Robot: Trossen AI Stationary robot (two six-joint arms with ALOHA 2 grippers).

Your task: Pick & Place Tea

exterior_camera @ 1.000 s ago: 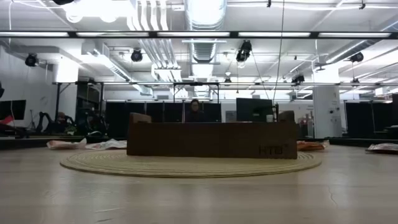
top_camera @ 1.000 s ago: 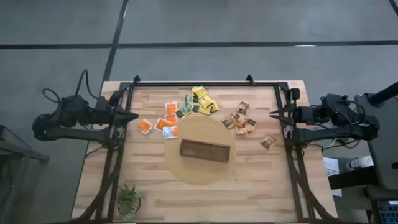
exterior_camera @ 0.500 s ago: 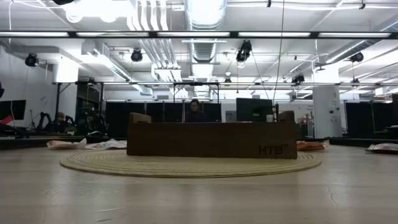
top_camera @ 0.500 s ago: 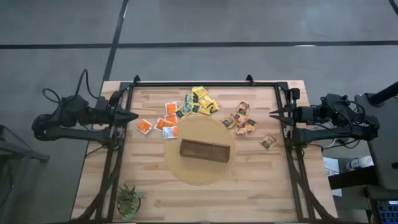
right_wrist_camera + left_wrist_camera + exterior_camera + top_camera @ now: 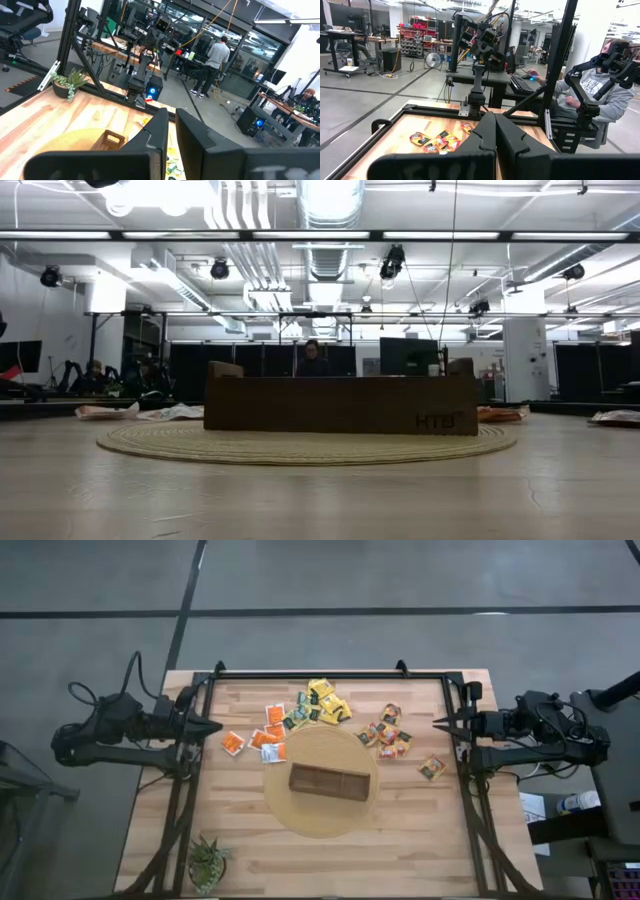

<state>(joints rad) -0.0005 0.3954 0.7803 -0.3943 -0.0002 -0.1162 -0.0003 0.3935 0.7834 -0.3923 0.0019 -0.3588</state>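
Across the far half of the wooden table [image 5: 400, 840], the tea sachets [image 5: 325, 703] lay loose in 3 clusters: orange ones [image 5: 262, 738] toward the left, yellow and dark ones in the middle, orange-brown ones [image 5: 388, 735] toward the right, with 1 stray sachet [image 5: 431, 767] apart. Just beside them, the brown box [image 5: 330, 781] sat on a round woven mat [image 5: 320, 815]. At the left edge, the left gripper [image 5: 212, 726] hung with fingers pressed together, holding nothing. Opposite, the right gripper [image 5: 438, 722] waited with fingers nearly together, empty. A potted plant [image 5: 207, 860] stood at the near left corner.
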